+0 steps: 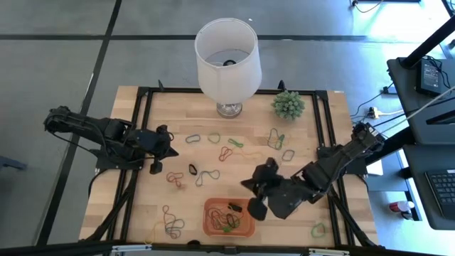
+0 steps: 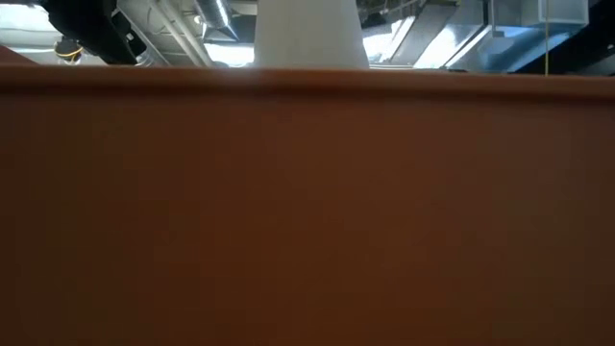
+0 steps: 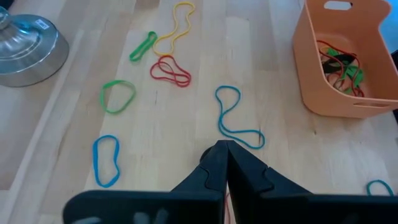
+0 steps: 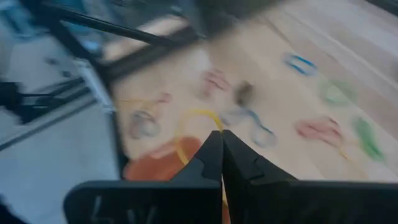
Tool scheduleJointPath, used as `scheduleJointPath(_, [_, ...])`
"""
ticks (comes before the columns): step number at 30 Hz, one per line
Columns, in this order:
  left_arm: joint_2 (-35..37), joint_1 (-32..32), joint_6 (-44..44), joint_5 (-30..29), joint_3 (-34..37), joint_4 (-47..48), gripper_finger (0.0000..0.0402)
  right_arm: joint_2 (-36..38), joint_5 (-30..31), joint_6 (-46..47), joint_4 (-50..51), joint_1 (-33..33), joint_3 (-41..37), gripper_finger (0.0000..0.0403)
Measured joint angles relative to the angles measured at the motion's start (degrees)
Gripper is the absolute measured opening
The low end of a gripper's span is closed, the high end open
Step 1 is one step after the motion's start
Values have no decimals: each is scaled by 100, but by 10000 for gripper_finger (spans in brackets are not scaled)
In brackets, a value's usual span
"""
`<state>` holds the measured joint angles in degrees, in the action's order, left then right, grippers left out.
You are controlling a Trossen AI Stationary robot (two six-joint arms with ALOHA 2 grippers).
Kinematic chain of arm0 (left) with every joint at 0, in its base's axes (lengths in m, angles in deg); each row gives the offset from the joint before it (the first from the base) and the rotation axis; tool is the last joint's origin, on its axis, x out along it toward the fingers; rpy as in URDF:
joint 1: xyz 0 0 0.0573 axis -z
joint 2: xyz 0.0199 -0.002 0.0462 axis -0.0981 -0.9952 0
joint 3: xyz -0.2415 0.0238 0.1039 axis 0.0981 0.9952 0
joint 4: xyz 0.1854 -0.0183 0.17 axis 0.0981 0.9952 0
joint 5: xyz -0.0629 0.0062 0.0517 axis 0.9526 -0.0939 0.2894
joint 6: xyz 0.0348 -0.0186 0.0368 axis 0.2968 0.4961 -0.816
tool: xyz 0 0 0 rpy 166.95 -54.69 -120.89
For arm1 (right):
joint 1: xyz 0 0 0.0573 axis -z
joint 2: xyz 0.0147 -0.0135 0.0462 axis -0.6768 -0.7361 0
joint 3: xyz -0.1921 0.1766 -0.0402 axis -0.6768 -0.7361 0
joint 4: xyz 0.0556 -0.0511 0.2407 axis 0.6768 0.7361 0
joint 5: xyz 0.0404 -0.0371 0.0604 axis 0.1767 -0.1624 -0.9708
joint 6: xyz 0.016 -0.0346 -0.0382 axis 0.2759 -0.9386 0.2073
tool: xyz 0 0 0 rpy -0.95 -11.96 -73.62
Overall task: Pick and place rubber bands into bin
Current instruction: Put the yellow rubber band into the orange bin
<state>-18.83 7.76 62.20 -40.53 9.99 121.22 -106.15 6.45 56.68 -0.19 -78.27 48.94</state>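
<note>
Filling almost the whole low view, the bin's (image 2: 307, 211) orange wall is sitting right against the lens, with a white lampshade (image 2: 309, 34) showing above its rim. From the high view, I am seeing that bin at lower centre of the wooden table (image 1: 142, 213), already holding a tangle of red, green and black bands. I am holding my right gripper (image 1: 257, 186) just right of the bin, above its upper right corner, fingers pressed together; in its wrist view a yellow rubber band (image 4: 193, 127) is looping out from the pinched fingertips, so I am gripping that one. I am keeping my left gripper (image 1: 168, 151) at centre left of the table, its jaws closed on nothing that I can see. Loose rubber bands (image 1: 207, 176) are lying scattered across the table's middle, with a small green plant (image 1: 288, 104) at upper right.
</note>
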Motion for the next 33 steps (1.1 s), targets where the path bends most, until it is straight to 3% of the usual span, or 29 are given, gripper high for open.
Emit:
scheduleJointPath(6, [0, 0, 0, 10, 0, 4, 3, -196, -372, -279, -675, -119, 0, 0])
scheduleJointPath(15, [-2, 0, -22, 13, -2, 41, 3, -869, -1664, 777, -125, -148, -2, 0])
scheduleJointPath(24, [-2, 0, -65, 13, -2, 43, 3, -1665, -2528, 783, 361, 23, -7, 0])
scheduleJointPath(30, [-2, 0, -61, 14, -2, 43, 3, -2095, -2621, 354, 232, 168, -9, 0])
scheduleJointPath(33, [-2, 0, -60, 15, -2, 43, 3, -2159, -2296, 59, -71, 220, -9, 0])
